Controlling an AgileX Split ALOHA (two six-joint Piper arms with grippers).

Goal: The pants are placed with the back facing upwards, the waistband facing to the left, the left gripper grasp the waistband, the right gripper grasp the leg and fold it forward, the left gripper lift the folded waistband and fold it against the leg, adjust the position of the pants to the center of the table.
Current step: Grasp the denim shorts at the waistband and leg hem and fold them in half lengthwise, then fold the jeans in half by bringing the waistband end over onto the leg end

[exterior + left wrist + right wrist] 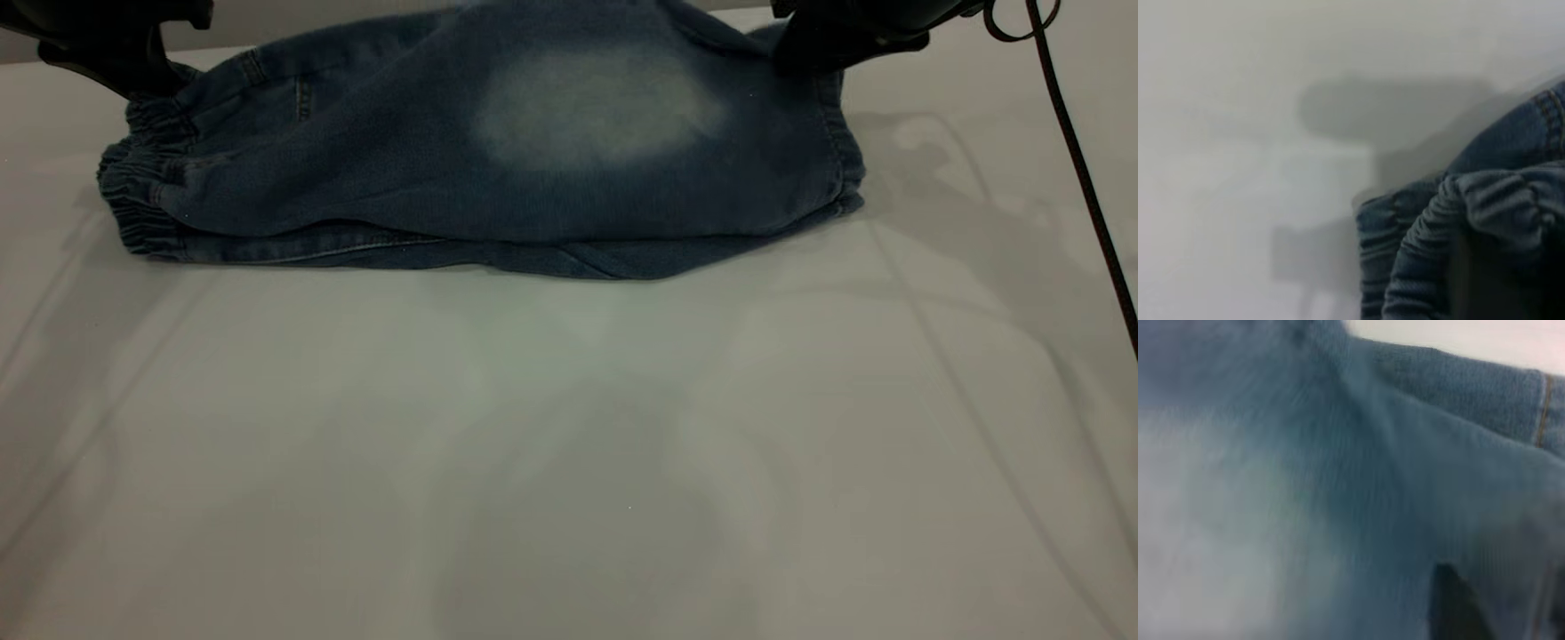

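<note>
The blue denim pants (498,178) lie doubled lengthwise at the far side of the table (569,444), fold edge toward the near side. The elastic waistband (142,187) points left. The leg (596,111) with its pale oval patch lies on top, hem at the right. My left gripper (142,84) comes down at the far left corner, opening at the gathered waistband (1425,267), which bunches over its dark fingers (1478,280). At the far right corner my right gripper (800,58) is opening at the leg's hem; denim (1371,487) drapes round its dark finger (1455,607).
A black cable (1085,178) hangs from the right arm down the right side of the table. White tabletop stretches from the pants to the near edge, crossed only by faint shadows.
</note>
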